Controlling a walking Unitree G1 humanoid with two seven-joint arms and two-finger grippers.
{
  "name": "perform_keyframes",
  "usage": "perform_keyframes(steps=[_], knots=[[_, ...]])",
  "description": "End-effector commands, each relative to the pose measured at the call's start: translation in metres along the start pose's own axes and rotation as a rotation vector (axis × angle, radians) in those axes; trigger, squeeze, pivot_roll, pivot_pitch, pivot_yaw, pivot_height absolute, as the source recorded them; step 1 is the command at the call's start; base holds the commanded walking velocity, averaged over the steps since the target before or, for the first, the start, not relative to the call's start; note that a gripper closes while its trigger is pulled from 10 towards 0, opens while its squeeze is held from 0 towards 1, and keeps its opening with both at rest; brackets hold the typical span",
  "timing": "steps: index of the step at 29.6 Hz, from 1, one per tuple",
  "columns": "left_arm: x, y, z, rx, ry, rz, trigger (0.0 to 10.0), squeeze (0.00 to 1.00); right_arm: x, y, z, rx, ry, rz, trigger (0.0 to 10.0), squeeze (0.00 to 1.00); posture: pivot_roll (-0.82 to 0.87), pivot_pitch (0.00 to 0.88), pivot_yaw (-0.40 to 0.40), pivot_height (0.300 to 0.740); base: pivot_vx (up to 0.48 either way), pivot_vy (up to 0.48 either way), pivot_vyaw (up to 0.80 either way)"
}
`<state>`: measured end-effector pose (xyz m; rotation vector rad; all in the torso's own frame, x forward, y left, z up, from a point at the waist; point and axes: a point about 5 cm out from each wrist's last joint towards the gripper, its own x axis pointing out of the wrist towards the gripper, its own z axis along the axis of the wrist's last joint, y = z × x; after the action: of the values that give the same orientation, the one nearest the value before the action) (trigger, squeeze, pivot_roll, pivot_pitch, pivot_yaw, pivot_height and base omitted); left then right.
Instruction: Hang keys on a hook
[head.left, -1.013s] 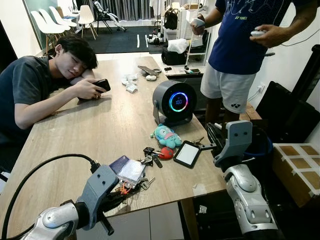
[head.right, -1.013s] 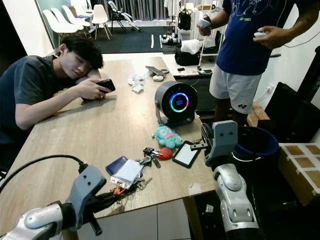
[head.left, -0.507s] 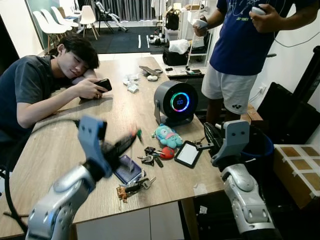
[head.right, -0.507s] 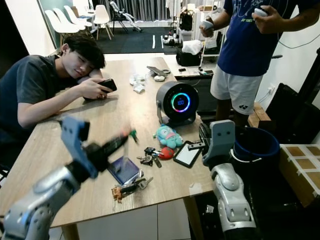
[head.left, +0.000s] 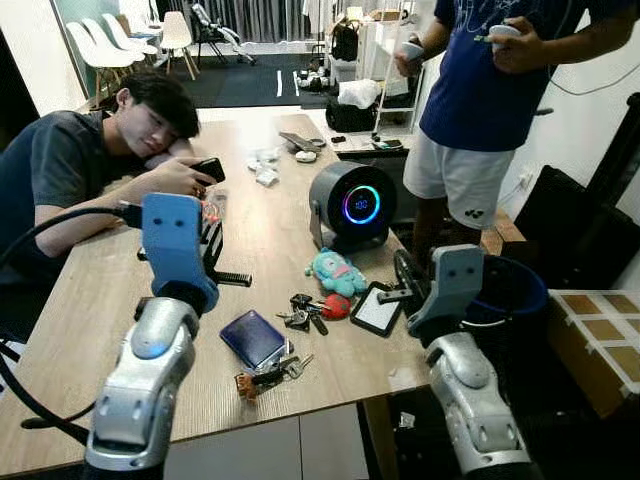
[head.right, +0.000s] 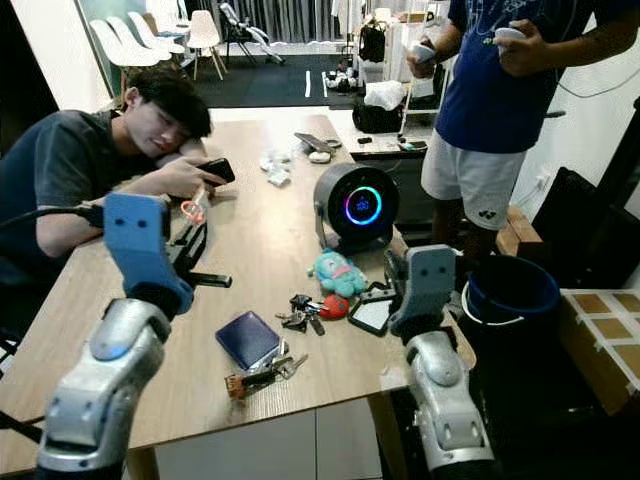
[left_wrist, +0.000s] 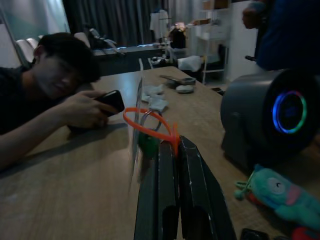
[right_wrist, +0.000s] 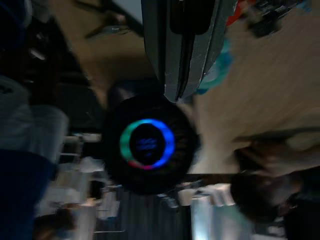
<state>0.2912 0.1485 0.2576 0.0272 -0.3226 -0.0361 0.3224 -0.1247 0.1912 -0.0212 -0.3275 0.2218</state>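
Above table (head.left: 250, 250), keys (left_wrist: 150, 122) dangling vertically.

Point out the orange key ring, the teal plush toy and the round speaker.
orange key ring (left_wrist: 148, 123), left wrist view, on its loop.
teal plush toy (head.left: 333, 271), left eye view, its body.
round speaker (head.left: 350, 205), left eye view, its front face.

Wooden table (head.left: 250, 240) with round speaker (head.left: 350, 205), plush (head.left: 333, 273), keys (head.left: 268, 375), wallet (head.left: 255, 338).

Orange key loop (left_wrist: 150, 122) — teal plush (head.left: 332, 271), navy wallet (head.left: 254, 338).
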Motion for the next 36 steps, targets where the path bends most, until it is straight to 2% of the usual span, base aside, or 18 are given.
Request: perform_keyframes(steps=[1,8,14,24,28,30,34,36], knots=[[-0.002,-0.002,-0.007,-0.010,0.026,0.036,10.0,0.00,-0.003,0.002,0.000,0.001,-0.008,0.000,10.0,0.00,0.09,0.115,0.027,0.740,0.000,0.000,0.00],[0.000,-0.008,-0.013,-0.023,0.052,0.061,10.0,0.00,-0.002,0.005,-0.001,0.011,-0.007,0.002,10.0,0.00,0.08,0.111,0.031,0.740,0.000,0.000,0.00],[-0.002,-0.006,-0.025,0.045,0.086,0.063,10.0,0.00,-0.003,0.004,-0.002,0.010,-0.005,-0.010,10.0,0.00,0.09,0.109,0.037,0.740,0.000,0.000,0.00],[-0.010,-0.004,-0.036,0.113,0.097,0.063,10.0,0.00,-0.006,0.006,-0.007,0.009,0.007,-0.006,10.0,0.00,0.09,0.103,0.038,0.740,0.000,0.000,0.00],[-0.017,0.021,-0.044,0.107,0.129,0.164,10.0,0.00,-0.008,0.004,-0.010,-0.003,0.016,-0.004,10.0,0.00,0.09,0.097,0.033,0.740,0.000,0.000,0.00],[-0.017,0.021,-0.044,0.107,0.129,0.164,10.0,0.00,-0.008,0.004,-0.010,-0.003,0.016,-0.004,10.0,0.00,0.09,0.097,0.033,0.740,0.000,0.000,0.00],[-0.017,0.034,-0.044,0.143,0.123,0.194,10.0,0.00,-0.007,0.001,-0.010,-0.016,0.012,-0.005,10.0,0.00,0.10,0.094,0.026,0.740,0.000,0.000,0.00],[-0.017,0.036,-0.044,0.158,0.116,0.192,10.0,0.00,-0.007,0.001,-0.010,-0.018,0.010,-0.005,10.0,0.00,0.10,0.093,0.025,0.740,0.000,0.000,0.00]])
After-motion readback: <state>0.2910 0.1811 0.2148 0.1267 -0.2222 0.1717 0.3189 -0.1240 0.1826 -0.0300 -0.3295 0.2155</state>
